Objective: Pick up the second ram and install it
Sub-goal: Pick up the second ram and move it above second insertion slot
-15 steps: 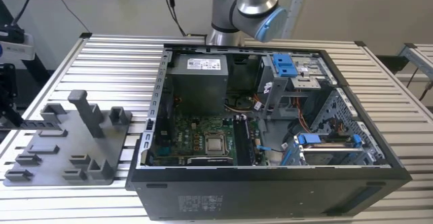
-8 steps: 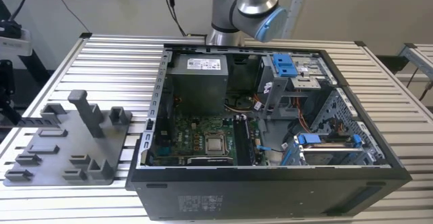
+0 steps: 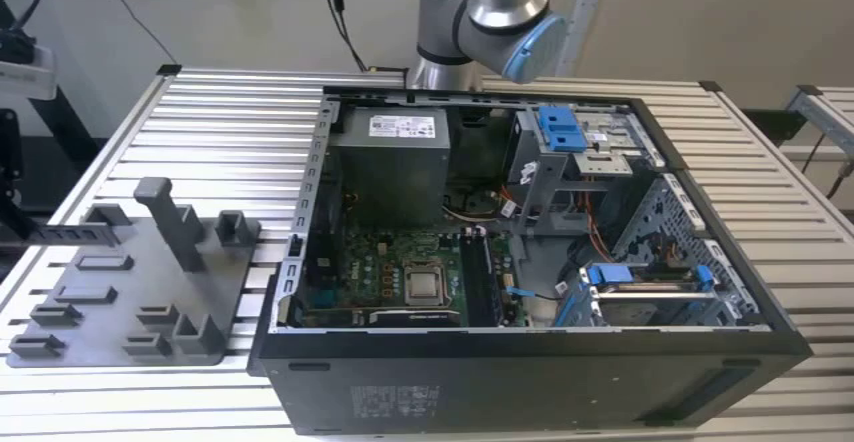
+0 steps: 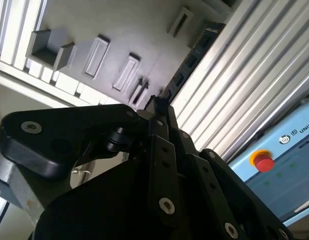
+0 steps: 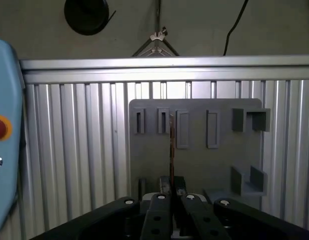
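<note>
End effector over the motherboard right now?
No: in the first wrist view the end effector holds the second ram edge-on in front of the grey tray on the slatted table.

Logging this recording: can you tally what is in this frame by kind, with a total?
robot arm: 1
gripper: 1
second ram, held edge-on between the gripper's fingers: 1
grey plastic tray: 1
open computer case: 1
red button: 1
Total: 6
</note>
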